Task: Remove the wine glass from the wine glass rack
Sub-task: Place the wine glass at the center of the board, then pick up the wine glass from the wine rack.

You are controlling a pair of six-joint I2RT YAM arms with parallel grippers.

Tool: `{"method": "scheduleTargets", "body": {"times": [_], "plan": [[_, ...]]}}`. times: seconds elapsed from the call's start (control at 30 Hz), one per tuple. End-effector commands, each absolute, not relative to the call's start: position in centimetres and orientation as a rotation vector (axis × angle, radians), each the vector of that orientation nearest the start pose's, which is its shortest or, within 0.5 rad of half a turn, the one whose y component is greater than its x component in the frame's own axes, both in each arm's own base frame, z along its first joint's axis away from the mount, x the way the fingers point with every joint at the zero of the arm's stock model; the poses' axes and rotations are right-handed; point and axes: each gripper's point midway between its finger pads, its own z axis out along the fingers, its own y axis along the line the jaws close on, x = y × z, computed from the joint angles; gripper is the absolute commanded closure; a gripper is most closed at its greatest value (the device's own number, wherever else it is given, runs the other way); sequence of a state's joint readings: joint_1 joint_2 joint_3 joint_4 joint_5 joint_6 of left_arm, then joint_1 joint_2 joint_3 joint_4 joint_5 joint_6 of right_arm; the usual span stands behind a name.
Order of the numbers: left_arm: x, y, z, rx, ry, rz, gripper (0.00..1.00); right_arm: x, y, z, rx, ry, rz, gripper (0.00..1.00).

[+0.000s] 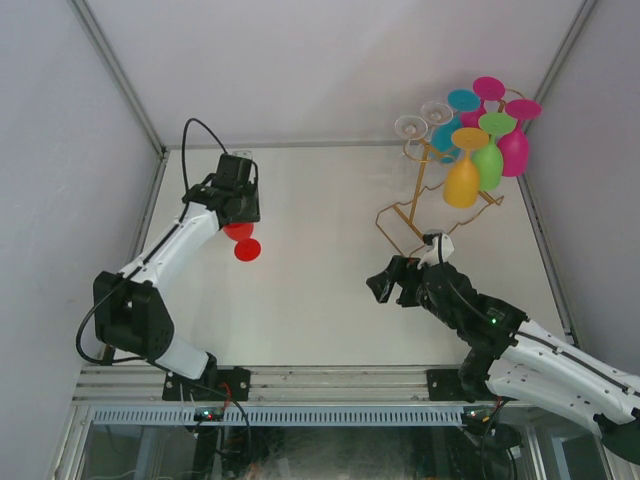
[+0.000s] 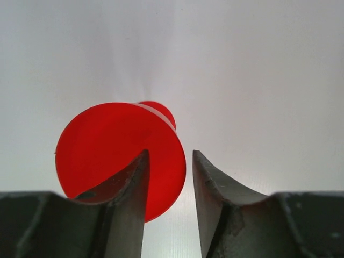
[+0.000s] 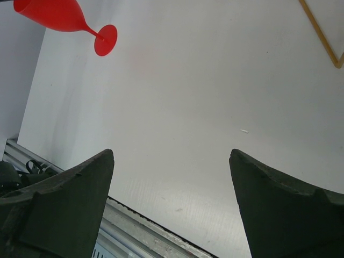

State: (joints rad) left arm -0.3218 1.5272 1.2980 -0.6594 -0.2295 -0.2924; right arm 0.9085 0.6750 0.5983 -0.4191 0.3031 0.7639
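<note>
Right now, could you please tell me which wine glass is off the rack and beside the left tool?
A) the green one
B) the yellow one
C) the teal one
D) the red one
D: the red wine glass is on the table at the left tool, far from the wine glass rack, where the yellow glass and green glass hang.

On my feed, apart from the main stuff, I just see the white table, plain white walls around it, and a slotted metal rail along the near edge.
</note>
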Motion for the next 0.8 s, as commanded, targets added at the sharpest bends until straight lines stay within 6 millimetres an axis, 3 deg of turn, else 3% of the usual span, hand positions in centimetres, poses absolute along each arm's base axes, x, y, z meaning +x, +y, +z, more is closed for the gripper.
{"method": "scheduleTargets", "body": {"times": [0.0, 0.47, 0.63, 0.77], "plan": [[37.5, -9.2, 20.9, -0.044, 2.324, -0.026, 0.56, 18.6, 19.7, 18.7, 0.054, 2.096, 0.749, 0.12], [33.7, -9.4, 24.8, -0.068, 2.213, -0.177, 0.46, 19.1, 18.6, 20.6, 0.053, 2.024, 0.738, 0.14], [32.1, -9.3, 26.3, -0.099, 2.158, -0.249, 0.38, 19.4, 18.2, 22.8, 0.023, 1.972, 0.74, 0.14], [30.6, -9.0, 27.6, -0.114, 2.108, -0.286, 0.33, 19.8, 17.2, 25.9, 0.023, 1.92, 0.709, 0.13]]}}
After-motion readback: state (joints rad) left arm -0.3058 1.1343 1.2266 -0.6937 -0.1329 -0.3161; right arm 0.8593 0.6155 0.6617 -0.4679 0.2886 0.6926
